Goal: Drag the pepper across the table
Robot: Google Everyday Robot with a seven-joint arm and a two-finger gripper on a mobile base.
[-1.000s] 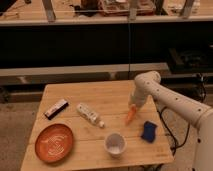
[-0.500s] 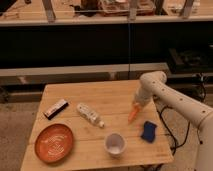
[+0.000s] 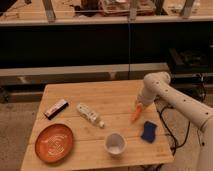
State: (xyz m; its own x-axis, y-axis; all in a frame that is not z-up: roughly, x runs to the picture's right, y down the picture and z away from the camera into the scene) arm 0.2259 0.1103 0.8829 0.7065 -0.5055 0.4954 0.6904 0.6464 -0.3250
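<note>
The pepper (image 3: pixel 135 114) is a small orange-red tapered piece held over the right part of the light wooden table (image 3: pixel 75 97). My gripper (image 3: pixel 139 103) hangs from the white arm on the right and sits right at the pepper's upper end, holding it. The pepper's tip points toward the table's front.
A clear bottle (image 3: pixel 89 114) lies near the middle. A dark snack bar (image 3: pixel 56 108) lies at the left. A round orange plate (image 3: pixel 54 143) sits at the front left, a white cup (image 3: pixel 115 144) at the front, a blue sponge (image 3: pixel 148 131) near the right edge.
The arm and gripper have moved to the right, and the pepper has moved to the right with them, nearer the blue sponge.
</note>
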